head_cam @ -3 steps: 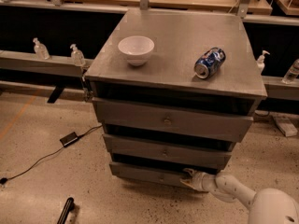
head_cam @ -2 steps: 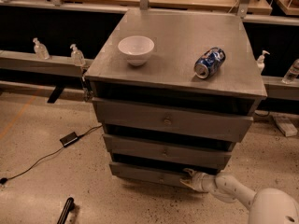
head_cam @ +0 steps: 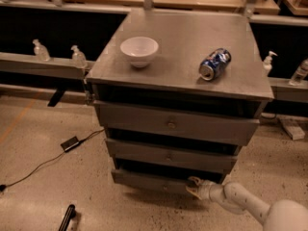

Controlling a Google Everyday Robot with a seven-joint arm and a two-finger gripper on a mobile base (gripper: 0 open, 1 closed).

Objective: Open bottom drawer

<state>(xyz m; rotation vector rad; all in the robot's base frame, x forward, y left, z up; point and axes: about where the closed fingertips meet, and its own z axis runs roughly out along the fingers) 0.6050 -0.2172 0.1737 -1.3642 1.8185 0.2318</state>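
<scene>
- Your pincer (head_cam: 194,187) sits low at the right end of the bottom drawer (head_cam: 144,180), touching or just beside the front's right edge, with the arm reaching in from the lower right.
- The pincer is partly open and not holding anything.
- The bottom drawer is the lowest and narrowest grey front, under the middle drawer (head_cam: 168,157) and the top drawer (head_cam: 144,121). Its small knob (head_cam: 166,187) lies left of the pincer and looks untouched.
- Judge the approach as done: you are at the drawer.
- Judge the pull as begun. The front shows a dark gap above it, so the drawer is partly open.
- What is left is securing a hold on the edge or knob and drawing the drawer further out toward you.
- The bowl (head_cam: 139,51) and can (head_cam: 214,64) on the surface (head_cam: 178,28) play no part.
</scene>
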